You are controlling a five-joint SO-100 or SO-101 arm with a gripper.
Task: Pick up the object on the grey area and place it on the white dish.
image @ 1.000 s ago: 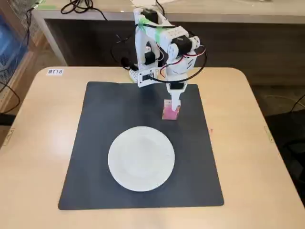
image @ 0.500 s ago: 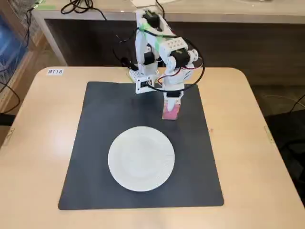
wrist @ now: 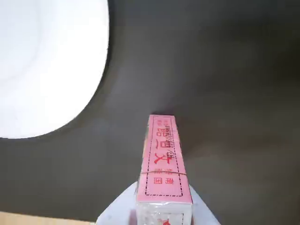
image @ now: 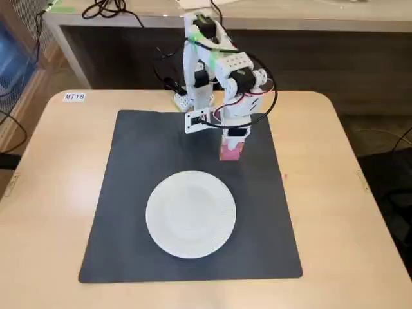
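Observation:
The small pink block [image: 231, 152] hangs in my gripper [image: 232, 145] over the far right part of the dark grey mat [image: 141, 161], just beyond the white dish [image: 190, 214]. I cannot tell whether the block touches the mat. In the wrist view the block [wrist: 164, 159], pink with red print and a thin band around it, sticks out from between the pale fingers [wrist: 115, 213] of my gripper [wrist: 164, 208]. The mat [wrist: 225, 70] lies beneath it and the dish [wrist: 42, 61] fills the upper left. The dish holds nothing.
The arm's base [image: 196, 96] stands at the mat's far edge, with cables behind it. A small label [image: 74, 96] sits on the light wooden tabletop [image: 51, 193] at the far left. Another table edge runs along the back.

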